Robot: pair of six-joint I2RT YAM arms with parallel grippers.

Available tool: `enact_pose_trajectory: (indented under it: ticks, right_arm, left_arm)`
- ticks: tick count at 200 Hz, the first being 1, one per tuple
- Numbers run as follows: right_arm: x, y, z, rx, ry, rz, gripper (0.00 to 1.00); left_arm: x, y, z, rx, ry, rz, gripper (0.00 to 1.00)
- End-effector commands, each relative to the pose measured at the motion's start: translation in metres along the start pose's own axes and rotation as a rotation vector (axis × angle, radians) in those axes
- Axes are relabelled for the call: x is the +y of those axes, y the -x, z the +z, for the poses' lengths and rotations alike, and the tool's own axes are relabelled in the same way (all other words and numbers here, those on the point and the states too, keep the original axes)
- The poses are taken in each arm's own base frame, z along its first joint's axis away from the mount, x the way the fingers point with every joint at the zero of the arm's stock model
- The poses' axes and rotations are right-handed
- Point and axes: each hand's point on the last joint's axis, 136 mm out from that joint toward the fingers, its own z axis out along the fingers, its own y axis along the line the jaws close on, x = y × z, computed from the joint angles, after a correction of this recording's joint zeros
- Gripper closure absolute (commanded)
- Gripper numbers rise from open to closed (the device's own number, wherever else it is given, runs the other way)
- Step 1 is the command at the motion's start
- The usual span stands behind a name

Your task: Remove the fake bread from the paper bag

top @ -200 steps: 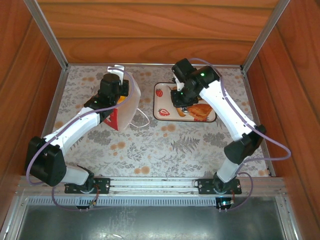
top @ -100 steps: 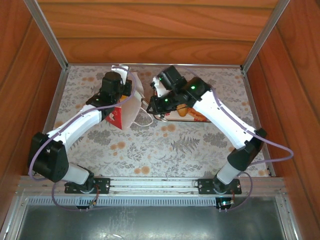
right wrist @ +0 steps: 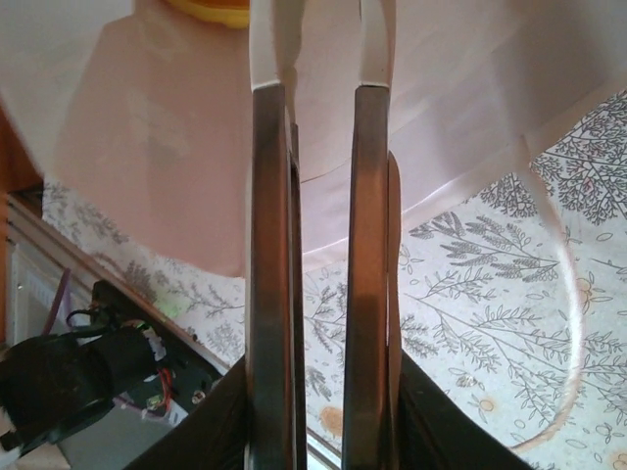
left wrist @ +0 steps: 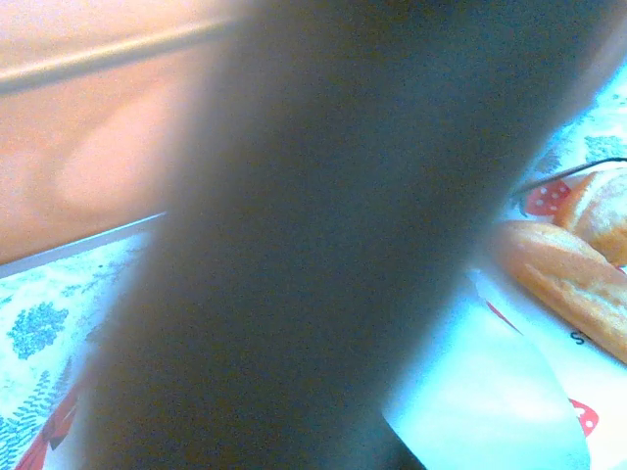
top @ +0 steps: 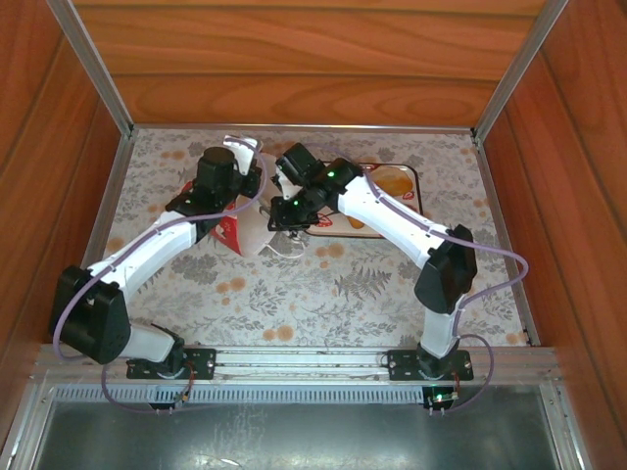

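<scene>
Bread (top: pixel 396 181) dropped on the tray (top: pixel 409 203) behind it, my right pincer (right wrist: pixel 318 29), narrowly apart, returns to the paper bag (top: pixel 253 220) that my left pincer (top: pixel 235 191) clamps.

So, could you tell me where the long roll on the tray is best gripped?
Probably across its narrow middle, coming down from above. The long roll lies flat on the tray with its top uncovered, and it is slim from side to side, while its ends sit too far apart to span.
</scene>
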Motion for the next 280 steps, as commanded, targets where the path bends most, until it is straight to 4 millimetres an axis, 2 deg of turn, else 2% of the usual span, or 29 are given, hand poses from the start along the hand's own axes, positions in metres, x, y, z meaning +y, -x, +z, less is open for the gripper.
enact_pose_trajectory:
  ticks: [1,38,94,147,177,280]
  right_arm:
    - [0.000,0.007,0.007,-0.028,-0.018,0.020,0.63]
    - [0.002,0.008,0.021,-0.028,0.008,0.034,0.61]
    - [0.008,0.004,0.046,-0.081,0.137,0.000,0.61]
    - [0.012,0.001,0.042,-0.175,0.200,-0.022,0.60]
    - [0.014,0.000,0.047,-0.168,0.232,-0.005,0.60]
    - [0.041,0.022,0.057,-0.168,0.362,0.015,0.54]
  left_arm:
    - [-0.005,-0.004,-0.007,-0.001,-0.040,0.036,1.00]
    - [-0.008,-0.016,-0.010,0.015,-0.063,0.042,1.00]
    - [-0.011,-0.019,-0.022,0.003,-0.082,0.075,1.00]
    - [-0.005,-0.013,-0.020,-0.005,-0.053,0.055,1.00]
    - [0.000,-0.009,-0.016,-0.011,-0.026,0.030,1.00]
    - [-0.005,-0.007,-0.023,-0.035,-0.057,-0.003,1.00]
